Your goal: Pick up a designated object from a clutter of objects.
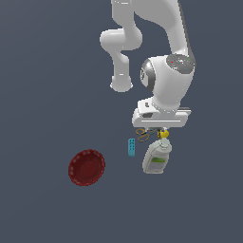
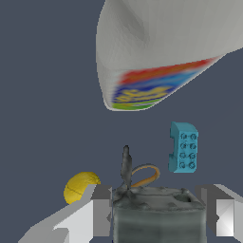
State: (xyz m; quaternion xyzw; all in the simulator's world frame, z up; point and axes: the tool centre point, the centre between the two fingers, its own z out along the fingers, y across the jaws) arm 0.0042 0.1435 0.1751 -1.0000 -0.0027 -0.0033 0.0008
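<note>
Exterior view. My arm hangs low over the clutter, its hand just above the pile; the gripper sits in that huddle and its fingers are hidden from here. Listed: orange-handled scissors peeking out beneath the hand, yellow ball just beside them, white soap bottle lying toward the exterior view's right, teal toy brick just beside the bottle, dark red scalloped bowl well apart on the exterior view's left. The designated object I cannot make out here.

Wrist view. The grey blocky item sits between my two fingers, which are spread and flank it on either side; whether the pads touch it I cannot tell. I judge they straddle it in readiness to close. Beyond: scissors, ball, toy brick, bottle.
</note>
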